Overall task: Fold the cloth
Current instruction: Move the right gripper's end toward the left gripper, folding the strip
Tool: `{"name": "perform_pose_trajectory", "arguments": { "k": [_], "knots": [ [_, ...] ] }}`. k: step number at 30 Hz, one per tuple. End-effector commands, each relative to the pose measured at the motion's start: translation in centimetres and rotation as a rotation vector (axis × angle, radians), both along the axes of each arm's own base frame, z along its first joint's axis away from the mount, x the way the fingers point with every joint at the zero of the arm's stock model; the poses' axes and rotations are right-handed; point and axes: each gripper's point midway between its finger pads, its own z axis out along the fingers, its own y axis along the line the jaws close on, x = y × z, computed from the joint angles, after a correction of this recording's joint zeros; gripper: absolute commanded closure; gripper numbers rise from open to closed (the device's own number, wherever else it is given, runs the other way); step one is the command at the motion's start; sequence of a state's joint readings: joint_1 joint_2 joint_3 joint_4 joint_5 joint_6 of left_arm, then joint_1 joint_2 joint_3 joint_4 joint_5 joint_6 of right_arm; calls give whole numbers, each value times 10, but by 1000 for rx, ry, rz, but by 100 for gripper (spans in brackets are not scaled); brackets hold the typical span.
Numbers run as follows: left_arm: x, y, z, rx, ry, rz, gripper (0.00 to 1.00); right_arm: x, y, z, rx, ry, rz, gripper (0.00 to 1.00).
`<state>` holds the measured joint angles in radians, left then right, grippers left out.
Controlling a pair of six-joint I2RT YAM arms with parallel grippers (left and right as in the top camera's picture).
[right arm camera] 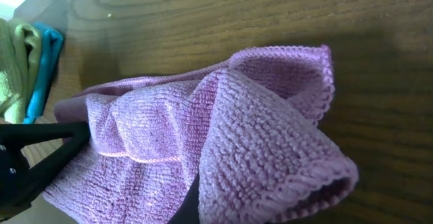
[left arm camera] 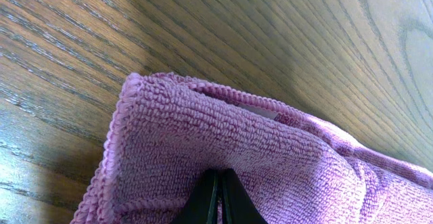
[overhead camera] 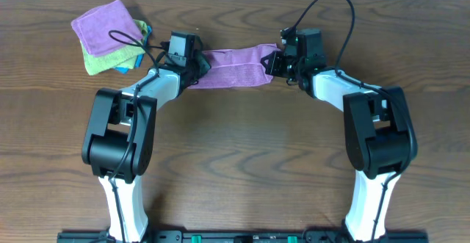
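The purple cloth [overhead camera: 233,68] lies at the far side of the table [overhead camera: 242,147], spanning between both claws. Its hemmed edges bunch and curl at each end. The left gripper [overhead camera: 200,67] is pinched tight on the left end and the right gripper [overhead camera: 270,61] is clamped on the right. A stack of cloths [overhead camera: 110,41] sits just beside the left arm — open wood lies nearer the bases.

Purple cloth [overhead camera: 233,68], stretched, bunched ends
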<state>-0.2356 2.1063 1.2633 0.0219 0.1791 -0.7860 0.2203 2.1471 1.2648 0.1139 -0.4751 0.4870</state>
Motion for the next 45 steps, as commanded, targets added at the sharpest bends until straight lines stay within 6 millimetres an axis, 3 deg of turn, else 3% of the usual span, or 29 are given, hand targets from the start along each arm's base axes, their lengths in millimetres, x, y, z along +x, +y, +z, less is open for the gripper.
{"name": "perform_pose_trajectory", "arguments": {
  "k": [1, 10, 19, 26, 36, 45],
  "knots": [
    [3, 7, -5, 18, 14, 24, 94, 9, 9, 41, 21, -89, 28, 99],
    [10, 6, 2, 14, -4, 24, 94, 12, 20, 91, 45, -185, 46, 99],
    [9, 3, 3, 1, -3, 13, 94, 6, 69, 115, 49, -250, 119, 99],
    [9, 2, 3, -1, -3, 12, 94, -11, 106, 115, 13, -270, 162, 99],
    [9, -1, 5, -19, -3, -2, 94, -26, 129, 104, -79, -289, 191, 99],
    [18, -1, 46, -33, -70, -43, 94, -28, 129, 100, -110, -293, 189, 99]
  ]
}}
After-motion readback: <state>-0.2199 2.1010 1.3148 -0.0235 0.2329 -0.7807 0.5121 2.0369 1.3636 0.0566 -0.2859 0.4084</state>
